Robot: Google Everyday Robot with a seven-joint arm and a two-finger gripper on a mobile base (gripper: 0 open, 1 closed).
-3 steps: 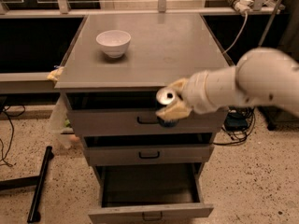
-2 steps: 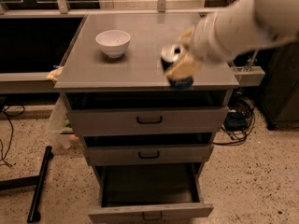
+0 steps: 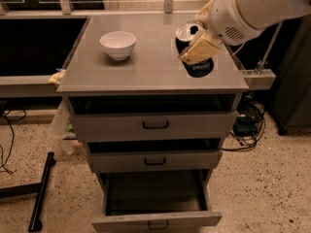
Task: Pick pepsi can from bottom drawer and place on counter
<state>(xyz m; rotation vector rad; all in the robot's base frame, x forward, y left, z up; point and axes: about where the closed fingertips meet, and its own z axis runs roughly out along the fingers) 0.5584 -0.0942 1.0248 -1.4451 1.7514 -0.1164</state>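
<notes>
The pepsi can (image 3: 197,66), dark blue with a silver top, is held upright over the right part of the counter (image 3: 146,67). My gripper (image 3: 199,47) reaches in from the upper right on a white arm and is shut on the can; a tan finger pad (image 3: 200,49) lies across the can's front. I cannot tell whether the can's base touches the counter. The bottom drawer (image 3: 155,198) stands pulled open below, and its dark inside looks empty.
A white bowl (image 3: 117,44) stands on the left part of the counter. The two upper drawers (image 3: 155,125) are slightly ajar. Cables (image 3: 248,125) lie on the floor to the right, and a black bar (image 3: 41,191) at lower left.
My gripper has carried the can up from in front of the top drawer and now holds it over the right part of the counter.
</notes>
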